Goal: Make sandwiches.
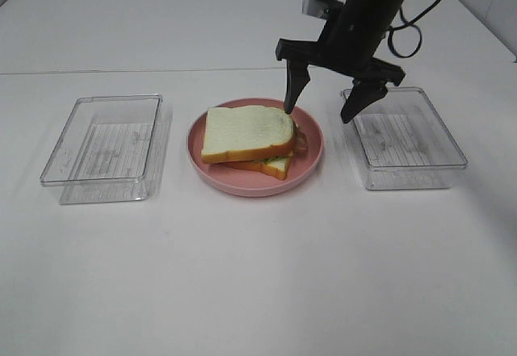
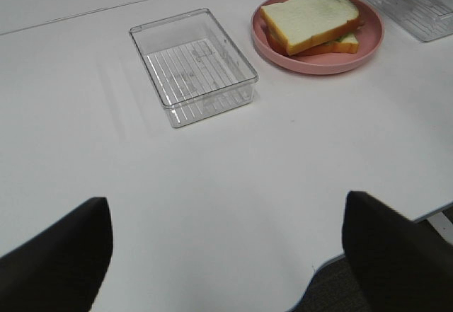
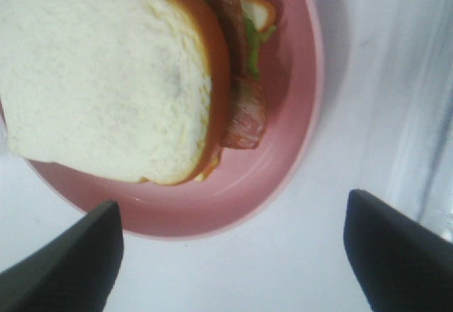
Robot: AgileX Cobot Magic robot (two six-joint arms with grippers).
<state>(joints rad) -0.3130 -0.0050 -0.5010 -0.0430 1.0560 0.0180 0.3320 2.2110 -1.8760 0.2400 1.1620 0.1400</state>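
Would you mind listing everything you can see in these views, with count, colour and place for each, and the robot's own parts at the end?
sandwich: one, white bread with orange-brown crust, green lettuce and brown bacon showing at its edge, lying on the plate
plate: one, pink, round, middle of the table between the two trays
left tray: one, clear plastic, nothing visible in it, left of the plate
right tray: one, clear plastic, nothing visible in it, right of the plate
table: one, white, under everything
right gripper: one, black, open, hanging above the gap between the plate's right rim and the right tray
left gripper: one, black, open, over bare table near its front edge, seen only in its wrist view
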